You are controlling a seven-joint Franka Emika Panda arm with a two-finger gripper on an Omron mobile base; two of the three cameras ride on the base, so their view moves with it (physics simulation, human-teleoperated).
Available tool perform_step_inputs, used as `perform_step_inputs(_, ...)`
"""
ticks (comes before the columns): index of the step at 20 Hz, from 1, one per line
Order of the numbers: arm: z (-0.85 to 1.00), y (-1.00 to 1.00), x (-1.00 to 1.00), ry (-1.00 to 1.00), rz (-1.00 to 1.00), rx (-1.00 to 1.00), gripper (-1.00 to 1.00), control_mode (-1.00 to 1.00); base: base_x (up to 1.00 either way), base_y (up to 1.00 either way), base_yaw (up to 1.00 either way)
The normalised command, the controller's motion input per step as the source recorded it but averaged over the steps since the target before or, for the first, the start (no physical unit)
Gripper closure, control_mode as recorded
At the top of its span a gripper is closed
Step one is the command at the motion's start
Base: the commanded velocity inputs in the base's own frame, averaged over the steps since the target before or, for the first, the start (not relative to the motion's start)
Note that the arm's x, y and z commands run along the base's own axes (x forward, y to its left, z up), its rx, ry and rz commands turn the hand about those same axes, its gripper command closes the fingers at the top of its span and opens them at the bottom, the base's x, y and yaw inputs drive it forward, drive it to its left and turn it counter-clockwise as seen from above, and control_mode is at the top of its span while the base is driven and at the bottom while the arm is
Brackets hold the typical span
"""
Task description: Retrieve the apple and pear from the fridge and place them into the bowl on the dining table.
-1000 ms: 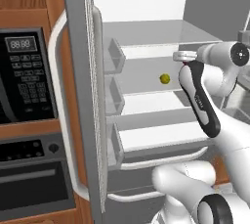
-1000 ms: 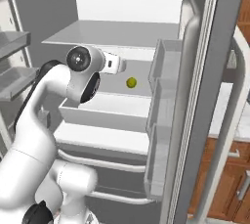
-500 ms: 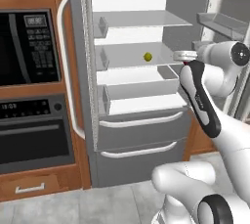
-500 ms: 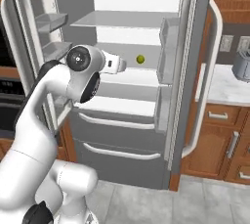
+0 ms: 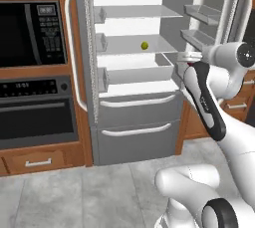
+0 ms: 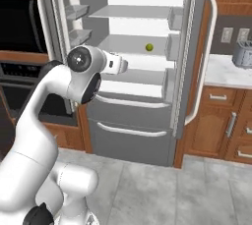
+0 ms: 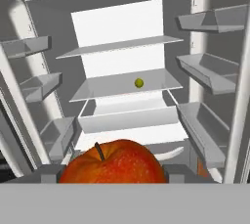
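The red apple [image 7: 117, 162] sits between my gripper's [image 7: 113, 174] dark fingertips [image 7: 178, 171], close to the camera, and the gripper is shut on it. The hand [image 5: 188, 58] hovers in front of the open fridge [image 5: 134, 117], outside its shelves. In the right base view the gripper [image 6: 123, 65] points toward the fridge [image 6: 133, 121] interior. The yellow-green pear [image 5: 144, 46] rests on the middle shelf, also seen as pear [image 6: 149, 47] and pear [image 7: 139, 83], well beyond the apple. The bowl and dining table are out of view.
Both fridge doors stand open, with the right door [image 5: 219, 8] and the left door [image 6: 69, 8] flanking the arm. A black built-in oven [image 5: 35, 107] is at the left. Wooden cabinets and a counter with a toaster [image 6: 242, 54] lie to the right.
The whole picture has shifted: the base has backed away from the fridge, which now looks smaller and farther. The gripper's hold and the pear's place on the shelf are unchanged.
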Motion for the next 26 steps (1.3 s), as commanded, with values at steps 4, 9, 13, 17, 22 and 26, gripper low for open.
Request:
perform_step_inputs(4,0.0,0.0,0.0,0.0,0.0,0.0,1.0,1.0,-0.57,0.0,0.11)
perform_step_inputs(9,0.0,0.0,0.0,0.0,0.0,0.0,1.0,1.0,-0.89,-0.05,-0.08)
perform_step_inputs(13,0.0,0.0,0.0,0.0,0.0,0.0,1.0,1.0,-0.82,-0.06,-0.6)
perform_step_inputs(17,0.0,0.0,0.0,0.0,0.0,0.0,1.0,1.0,-0.5,0.0,-0.73)
perform_step_inputs(22,0.0,0.0,0.0,0.0,0.0,0.0,1.0,1.0,-0.49,0.02,-0.75)
perform_step_inputs(26,0.0,0.0,0.0,0.0,0.0,0.0,1.0,1.0,-0.34,0.2,-0.72)
